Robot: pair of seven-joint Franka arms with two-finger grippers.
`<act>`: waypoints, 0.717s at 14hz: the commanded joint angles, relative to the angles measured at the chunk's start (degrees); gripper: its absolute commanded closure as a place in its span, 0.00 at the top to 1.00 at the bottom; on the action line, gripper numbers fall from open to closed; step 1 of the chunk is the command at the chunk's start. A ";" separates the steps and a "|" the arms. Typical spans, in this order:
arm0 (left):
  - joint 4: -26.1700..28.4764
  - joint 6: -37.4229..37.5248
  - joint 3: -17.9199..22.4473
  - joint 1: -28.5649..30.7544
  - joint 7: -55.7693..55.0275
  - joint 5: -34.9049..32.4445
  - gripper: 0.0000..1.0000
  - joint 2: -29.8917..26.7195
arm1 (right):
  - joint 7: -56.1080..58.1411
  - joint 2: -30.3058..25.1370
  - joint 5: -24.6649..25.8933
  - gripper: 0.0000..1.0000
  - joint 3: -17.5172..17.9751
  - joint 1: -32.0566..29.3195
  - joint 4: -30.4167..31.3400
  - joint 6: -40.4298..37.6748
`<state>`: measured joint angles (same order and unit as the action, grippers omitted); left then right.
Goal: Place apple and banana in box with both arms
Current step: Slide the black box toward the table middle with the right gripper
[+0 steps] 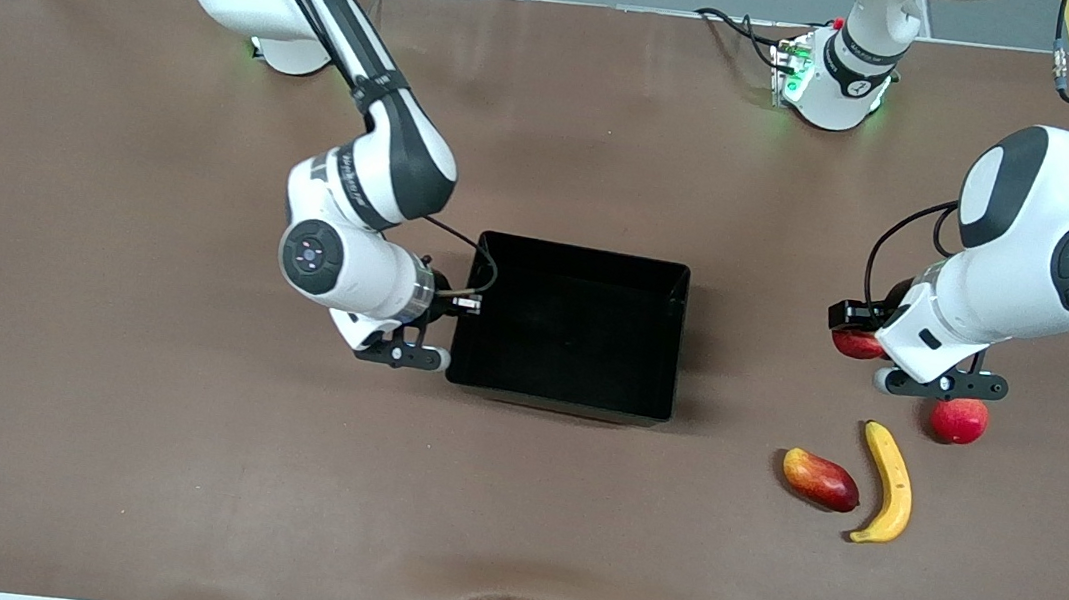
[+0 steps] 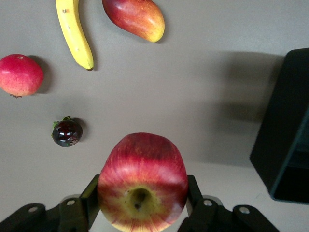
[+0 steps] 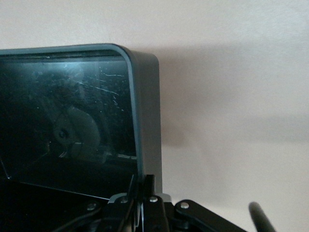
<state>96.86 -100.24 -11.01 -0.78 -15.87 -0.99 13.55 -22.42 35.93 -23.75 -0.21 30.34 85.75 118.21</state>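
Between the black fingers of the left gripper (image 2: 143,205) sits the small round red apple (image 2: 143,183) with yellowish patches and a stem dimple, pinched on both sides. In the front view this gripper (image 1: 937,386) is at the left arm's end of the brown table (image 1: 129,415), and only an edge of the apple (image 1: 857,344) shows past the bent white wrist. Close by lie an all-red round fruit (image 1: 960,420), the long curved yellow banana (image 1: 888,483) nearer the front camera, an oblong red-yellow mango (image 1: 820,479) beside the banana, and a small dark berry-like fruit (image 2: 66,133) seen only from the left wrist. No fruit touches another.

The right gripper (image 3: 144,195) is pressed together on the thin wall of the shallow rectangular glossy black box (image 3: 145,121), at the rim toward the right arm's end of the table. From the front, the gripper (image 1: 408,351) meets the box (image 1: 660,345) about midway along its left side, with the right arm reaching down from its base and its wrist turned sideways. Open tabletop lies between the box and the fruit. No readable labels appear on the fruit or box.
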 commanded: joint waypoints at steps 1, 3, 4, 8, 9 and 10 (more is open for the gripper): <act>-0.88 1.10 -1.11 -0.28 -3.37 0.11 0.00 -0.01 | -0.17 1.07 -1.92 0.00 -0.49 1.12 -0.23 1.67; -0.88 1.10 -1.29 -0.37 -3.64 0.11 0.00 -0.01 | -0.78 1.78 -1.74 0.20 -0.76 2.26 0.21 4.31; -0.88 1.01 -1.29 -0.63 -3.99 0.11 0.00 -0.01 | -2.26 1.69 -1.74 0.68 -0.76 1.74 0.56 4.23; -1.06 0.83 -1.29 -1.16 -5.31 0.11 0.00 0.34 | -2.28 1.08 -1.83 1.00 -0.76 -0.53 0.04 2.57; -1.06 0.75 -1.29 -1.42 -5.48 0.11 0.00 0.43 | -2.02 0.64 -1.91 1.00 -0.76 -2.46 -0.40 -0.49; -1.06 0.75 -1.21 -1.59 -5.92 0.03 0.00 0.60 | -1.75 -0.67 -1.74 1.00 -0.84 -4.05 -1.88 -5.04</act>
<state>96.86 -100.24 -12.27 -1.82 -20.41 -0.99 13.71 -24.47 37.73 -24.08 -1.43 30.01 85.29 119.46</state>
